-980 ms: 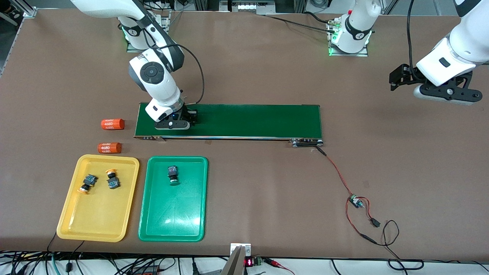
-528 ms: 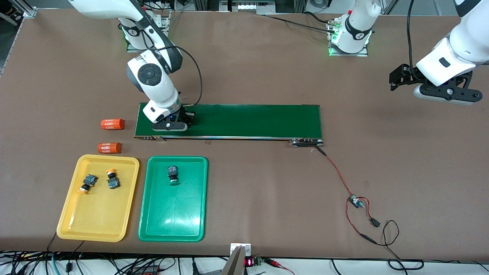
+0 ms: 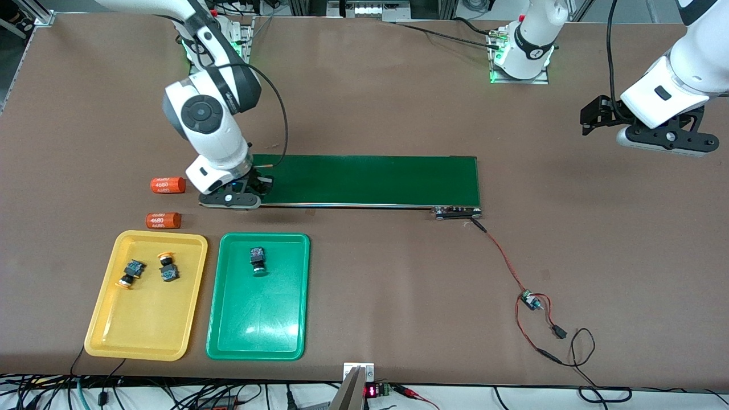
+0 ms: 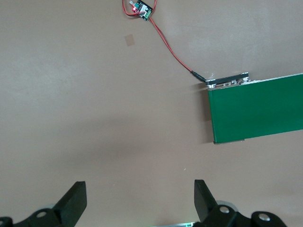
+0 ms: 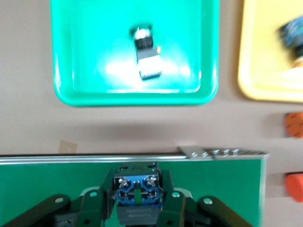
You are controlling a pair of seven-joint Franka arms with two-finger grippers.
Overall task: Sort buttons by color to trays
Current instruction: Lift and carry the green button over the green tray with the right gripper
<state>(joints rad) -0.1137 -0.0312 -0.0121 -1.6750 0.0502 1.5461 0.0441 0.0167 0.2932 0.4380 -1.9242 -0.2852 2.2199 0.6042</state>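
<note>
On your matte brown table [image 3: 398, 102], two yellow-capped buttons [image 3: 130, 273] lie in the glossy yellow tray [image 3: 108, 341] and one green-capped button [image 3: 258, 259] in the green tray [image 3: 256, 341]. The left gripper [image 4: 139, 201] waits over bare table, fingers spread wide and empty. The right gripper [image 5: 136, 201], over the dark-green belt [image 5: 47, 184], clamps the last button [image 5: 136, 189], leaving one drop.

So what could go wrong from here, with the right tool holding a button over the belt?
1. The right tool grips the button by its body only; it could slip and fall onto the belt.
2. Its cap colour is hidden, so it might go to the wrong tray.
3. In the green tray, it could land on the button already there.
</note>
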